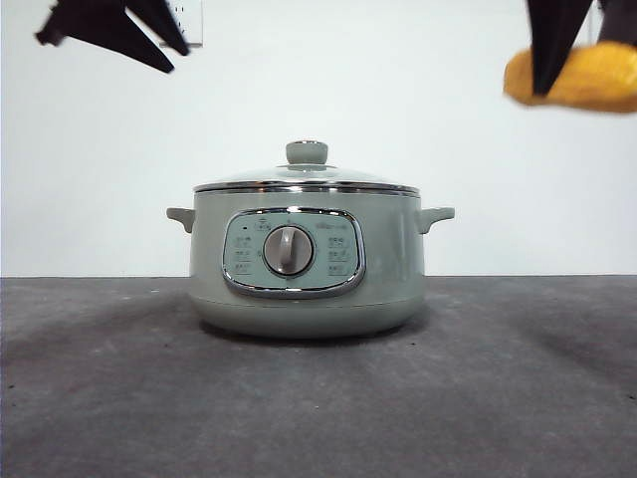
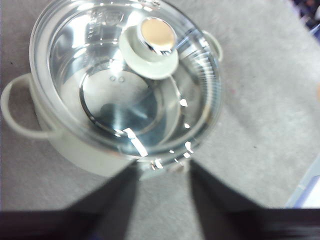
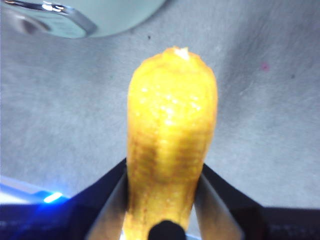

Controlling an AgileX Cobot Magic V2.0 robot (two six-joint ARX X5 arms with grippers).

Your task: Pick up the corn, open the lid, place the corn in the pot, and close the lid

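The sage-green pot [image 1: 307, 261] stands on the dark table with the glass lid [image 1: 307, 179] shut on it. My right gripper [image 1: 557, 45] is shut on the yellow corn [image 1: 587, 78] and holds it high at the right, well above and beside the pot. In the right wrist view the corn [image 3: 171, 135] sits between the two jaws. My left gripper [image 1: 114, 28] is open and empty, high at the left. In the left wrist view its jaws [image 2: 162, 187] hover short of the lid [image 2: 125, 75] and its pale green knob [image 2: 149, 47].
The dark grey table [image 1: 318, 398] spreads around the pot, with a white wall behind. A pale blue-white thing [image 2: 307, 190] lies at the edge of the left wrist view.
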